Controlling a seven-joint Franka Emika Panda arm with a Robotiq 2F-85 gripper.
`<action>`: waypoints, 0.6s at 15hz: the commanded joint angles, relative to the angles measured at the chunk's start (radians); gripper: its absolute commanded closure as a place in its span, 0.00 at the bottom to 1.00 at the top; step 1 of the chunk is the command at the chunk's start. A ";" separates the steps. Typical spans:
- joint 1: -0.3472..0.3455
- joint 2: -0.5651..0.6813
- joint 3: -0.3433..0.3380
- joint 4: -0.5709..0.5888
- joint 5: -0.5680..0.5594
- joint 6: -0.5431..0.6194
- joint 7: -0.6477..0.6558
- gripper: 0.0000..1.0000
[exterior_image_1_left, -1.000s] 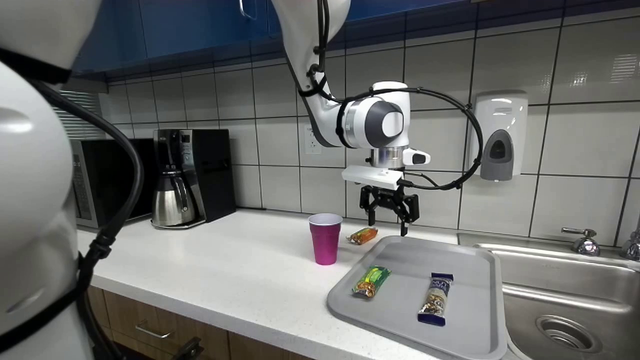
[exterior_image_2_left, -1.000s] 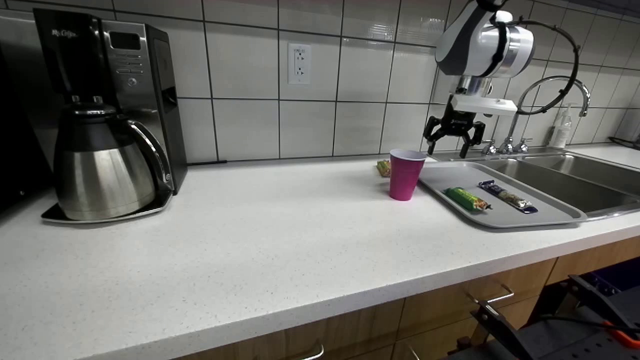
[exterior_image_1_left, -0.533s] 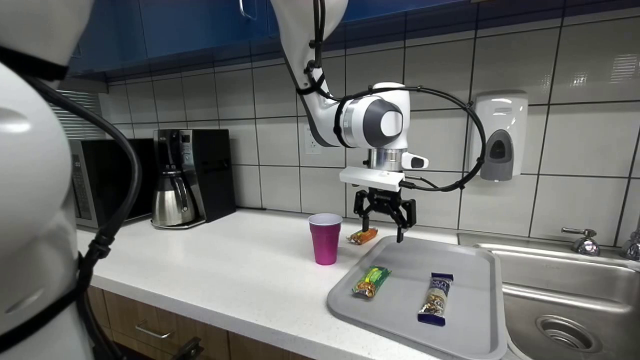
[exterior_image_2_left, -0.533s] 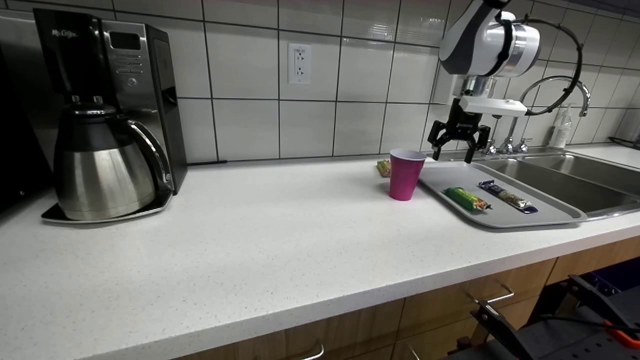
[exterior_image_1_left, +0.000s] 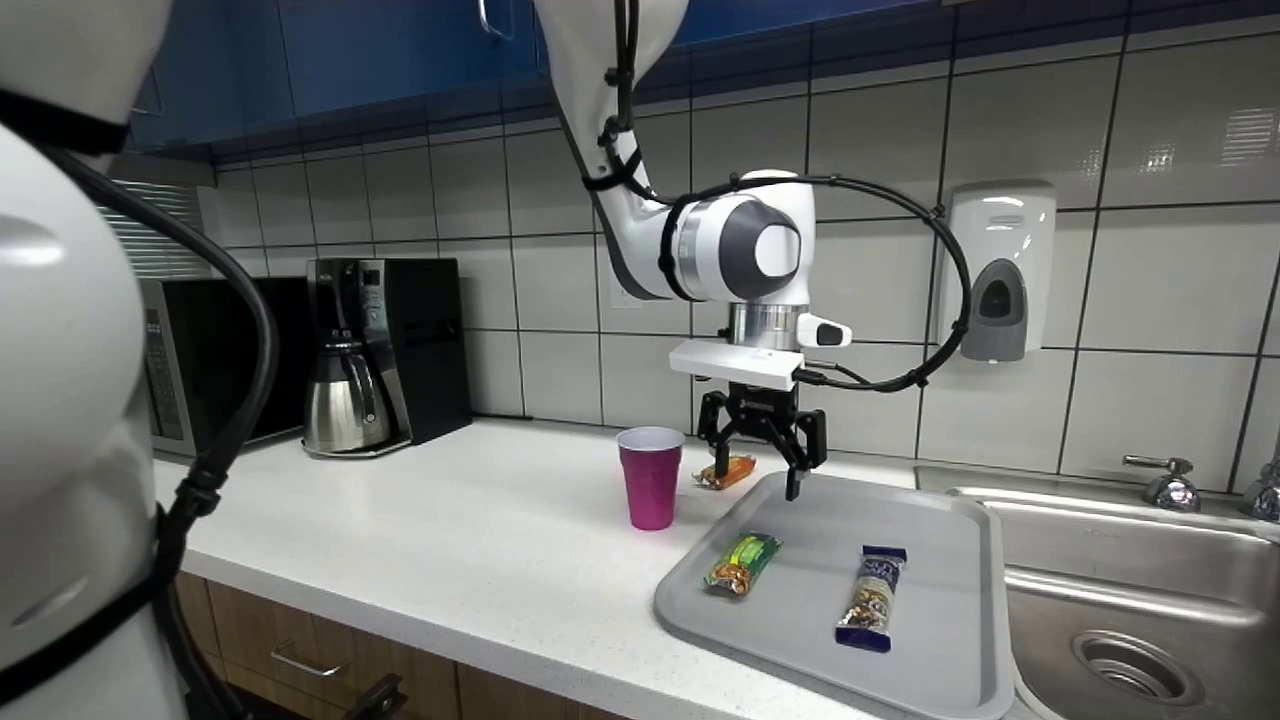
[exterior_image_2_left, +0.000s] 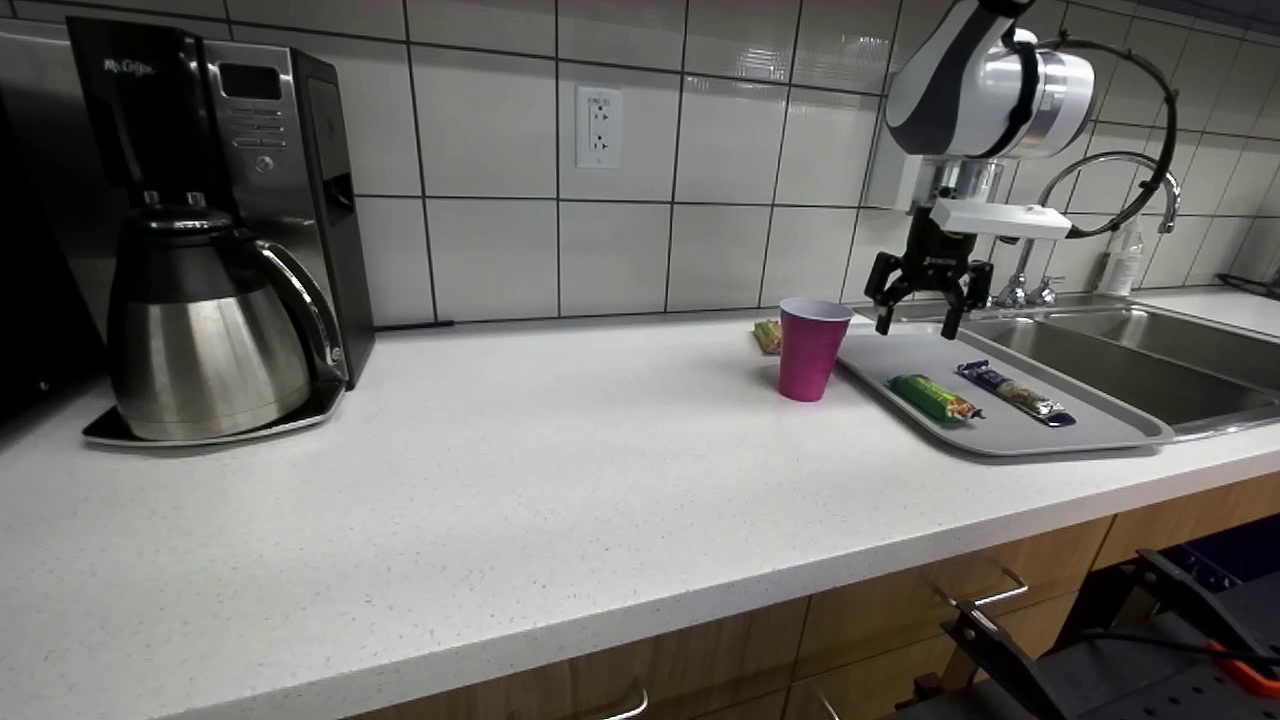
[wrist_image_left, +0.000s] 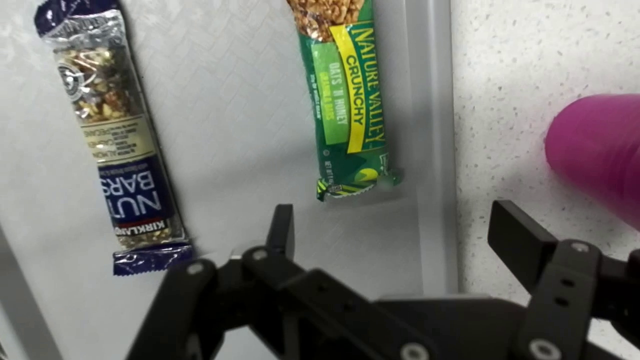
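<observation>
We see the gripper (wrist_image_left: 397, 231) above the rim of the gray tray (wrist_image_left: 440, 125), its jaws spread wide, one over the tray, one outside it. On the tray we note the green granola bar (wrist_image_left: 345, 107), near the gripper but apart, and the blue nut bar (wrist_image_left: 117, 140); beside the tray stands a magenta cup (exterior_image_1_left: 651, 490).

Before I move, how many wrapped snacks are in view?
3: green snack and blue snack on the tray, orange snack on the counter near the cup. The cup's inner bottom isn't visible, so another could hide there.
</observation>
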 joint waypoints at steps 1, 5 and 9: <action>0.010 -0.067 -0.018 -0.057 -0.029 -0.030 -0.005 0.00; 0.017 -0.090 -0.033 -0.085 -0.061 -0.035 0.010 0.00; 0.030 -0.104 -0.042 -0.108 -0.096 -0.036 0.034 0.00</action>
